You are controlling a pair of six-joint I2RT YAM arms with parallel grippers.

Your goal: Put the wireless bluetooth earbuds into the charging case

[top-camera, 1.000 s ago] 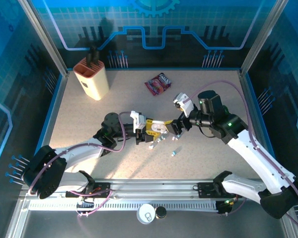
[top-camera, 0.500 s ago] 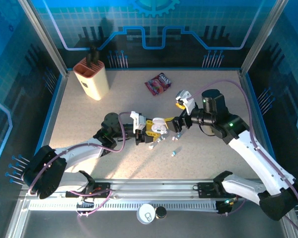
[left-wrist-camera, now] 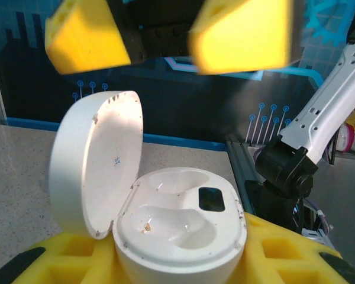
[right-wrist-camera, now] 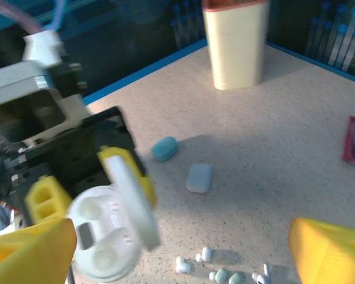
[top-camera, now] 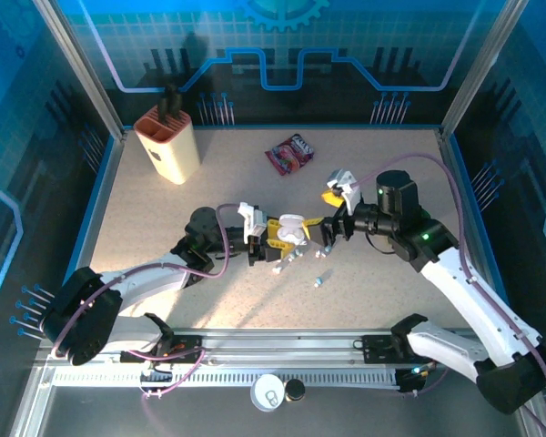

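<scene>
Loose on the table, the earbuds (right-wrist-camera: 202, 255) lie in a small cluster just beside the open white charging case (left-wrist-camera: 180, 228), with one stray bud (top-camera: 319, 281) apart toward the near edge. The left gripper (top-camera: 275, 238) clamps the case by its base, lid up. The right gripper (right-wrist-camera: 180, 245), jaws wide and empty, has drawn back a little from the case over the last second, so no bud looks seated yet. The left wrist view bears this out: both sockets are bare. The right wrist view adds two closed cases, one blue (right-wrist-camera: 164, 148) and one paler (right-wrist-camera: 199, 177), farther back.
</scene>
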